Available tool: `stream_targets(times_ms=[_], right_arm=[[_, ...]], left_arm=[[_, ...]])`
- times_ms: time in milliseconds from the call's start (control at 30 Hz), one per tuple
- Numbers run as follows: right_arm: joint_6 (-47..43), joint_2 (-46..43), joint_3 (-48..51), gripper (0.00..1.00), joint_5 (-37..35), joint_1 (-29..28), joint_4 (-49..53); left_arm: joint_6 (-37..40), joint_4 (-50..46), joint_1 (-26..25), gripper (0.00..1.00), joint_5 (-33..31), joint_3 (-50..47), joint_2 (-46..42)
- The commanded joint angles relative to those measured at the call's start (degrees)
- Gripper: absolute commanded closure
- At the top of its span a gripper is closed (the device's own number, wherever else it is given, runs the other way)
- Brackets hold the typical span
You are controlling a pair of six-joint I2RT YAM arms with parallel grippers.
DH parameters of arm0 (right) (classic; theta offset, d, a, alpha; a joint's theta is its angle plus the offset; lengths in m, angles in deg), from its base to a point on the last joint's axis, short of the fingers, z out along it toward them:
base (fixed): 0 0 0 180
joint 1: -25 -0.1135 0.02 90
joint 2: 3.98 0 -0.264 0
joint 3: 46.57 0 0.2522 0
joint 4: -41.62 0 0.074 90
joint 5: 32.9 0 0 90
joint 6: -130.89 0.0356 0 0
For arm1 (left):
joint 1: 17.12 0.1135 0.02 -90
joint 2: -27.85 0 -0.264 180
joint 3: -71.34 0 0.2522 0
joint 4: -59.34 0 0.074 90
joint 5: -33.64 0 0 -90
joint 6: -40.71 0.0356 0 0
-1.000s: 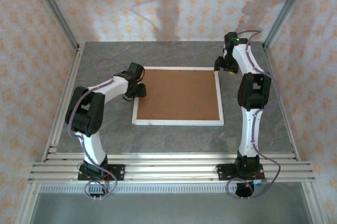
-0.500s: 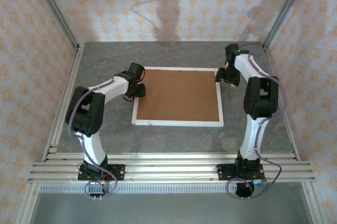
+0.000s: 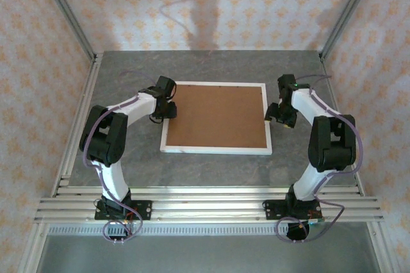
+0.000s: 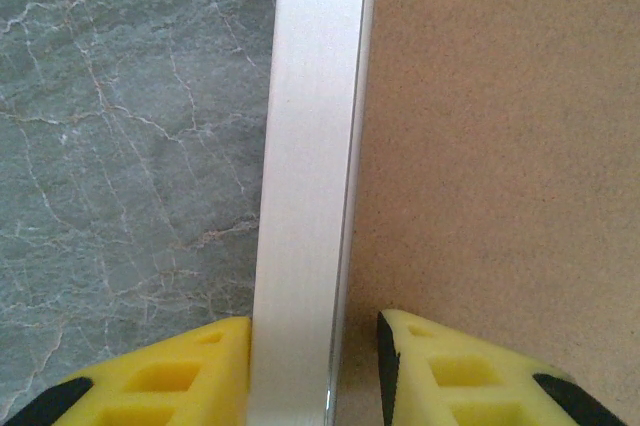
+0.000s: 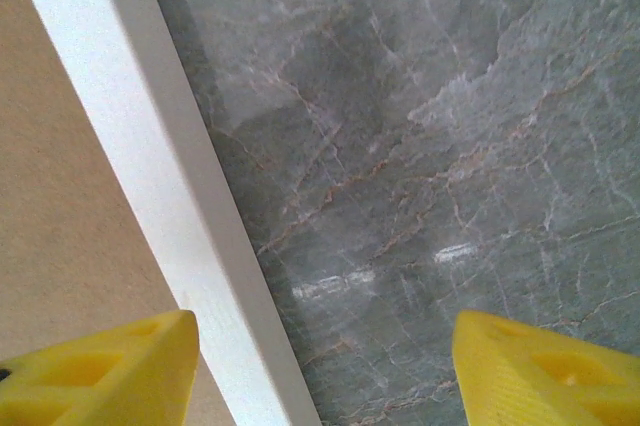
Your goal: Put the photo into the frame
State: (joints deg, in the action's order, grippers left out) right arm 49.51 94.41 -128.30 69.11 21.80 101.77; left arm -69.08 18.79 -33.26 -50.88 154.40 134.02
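While overhead shows whole frame (image 3: 214, 149), wrist view, left gripper (image 4: 315, 321) astride edge

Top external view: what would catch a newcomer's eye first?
A large white rectangular picture frame lies flat on the grey marbled table, showing a plain brown backing board. The left pincer straddles its left rail; the right pincer stands open astride the right rail.

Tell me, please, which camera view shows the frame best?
The top external view: the whole frame is there, all four white sides around the brown board. The left wrist view gives a stretch of one rail between yellow fingers; the right wrist view a stretch of another rail beside the table.
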Motion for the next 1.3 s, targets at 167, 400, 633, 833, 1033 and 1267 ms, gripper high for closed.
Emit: stream_targets(times_ms=[167, 400, 633, 833, 1033, 1267], right_arm=[[1.05, 0.48, 2.90, 0.33, -0.40, -2.01, -2.56], [1.24, 1.49, 4.15, 0.33, -0.93, -2.77, -2.93], [1.49, 5.58, 4.41, 0.33, 0.12, -3.17, -3.85], [-0.01, 9.28, 2.77, 0.33, 2.37, -4.28, -3.68], [-3.75, 13.07, -1.20, 0.32, 2.31, -6.05, 1.05], [-4.90, 11.54, -3.10, 0.33, 4.86, -6.11, 2.21]], left_arm=[[0.33, -1.27, -0.98, 0.64, -0.10, 1.28, -0.39], [0.10, -0.99, -1.17, 0.64, 0.22, 1.10, -0.35], [0.11, -0.99, -1.35, 0.64, 0.16, 1.02, -0.68], [-0.32, -0.66, -1.43, 0.64, 0.93, 1.02, -0.40], [-0.63, -0.28, -1.61, 0.64, 1.14, 0.84, -0.78], [-0.60, -0.55, -1.61, 0.64, 0.34, 0.47, -1.74]])
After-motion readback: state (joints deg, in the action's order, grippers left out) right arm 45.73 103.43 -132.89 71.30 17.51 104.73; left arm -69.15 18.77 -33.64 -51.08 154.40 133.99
